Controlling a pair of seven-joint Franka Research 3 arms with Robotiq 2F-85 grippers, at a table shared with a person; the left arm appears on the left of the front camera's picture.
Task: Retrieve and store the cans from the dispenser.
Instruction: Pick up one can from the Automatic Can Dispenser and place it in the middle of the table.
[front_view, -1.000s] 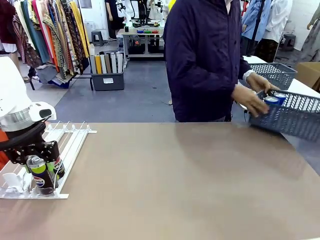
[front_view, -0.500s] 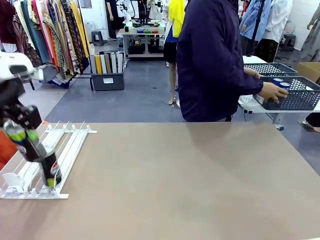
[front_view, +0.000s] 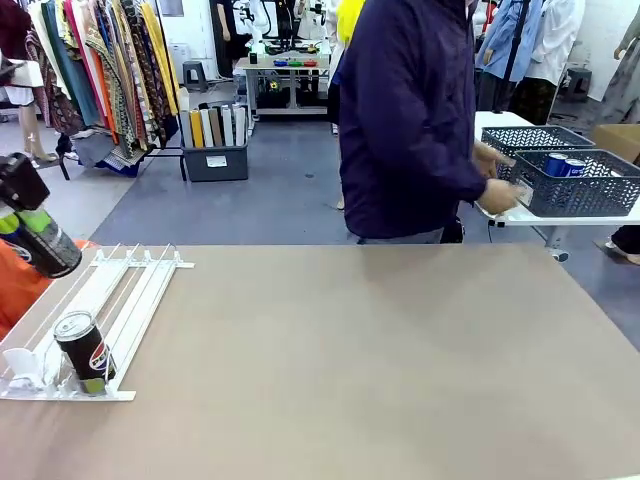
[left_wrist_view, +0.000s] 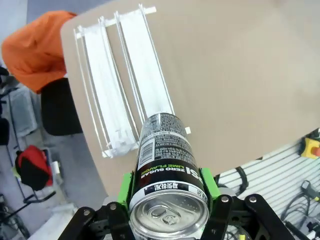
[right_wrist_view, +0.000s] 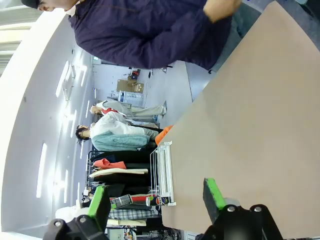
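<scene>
Left tool (left_wrist_view: 167, 182): pinched on a black Pepsi can (front_view: 42, 248), green pads (left_wrist_view: 210, 181) on opposite sides of the body near the lid end
Held can: in the air at the left edge of the bench (front_view: 380, 360), tilted, above and apart from the dispenser (front_view: 118, 292)
Second Pepsi can (front_view: 85, 352): upright at the dispenser's low end, against the stoppers; the other lanes look bare
Right tool (right_wrist_view: 156, 196): spread wide, nothing between its fingers, over bare bench
Basket (front_view: 590, 192): dark grey lattice, on a side table beyond the far right of the bench, near the person's hand (front_view: 498, 196); blue cans (front_view: 562, 165) stand inside it
Weight, judged: likely full, so fairly heavy for its slim size, and apt to swing if tilted fast
Surface, judged: smooth printed metal, slippery against the pads; the thin wall can dent under a hard squeeze
Where to hold: across the round body, mid-height or a little above, pads square to the wall, clear of the rim and lid
Risk: the held can sits at a slant, so it could slide lengthwise through the pads on the way to the basket
</scene>
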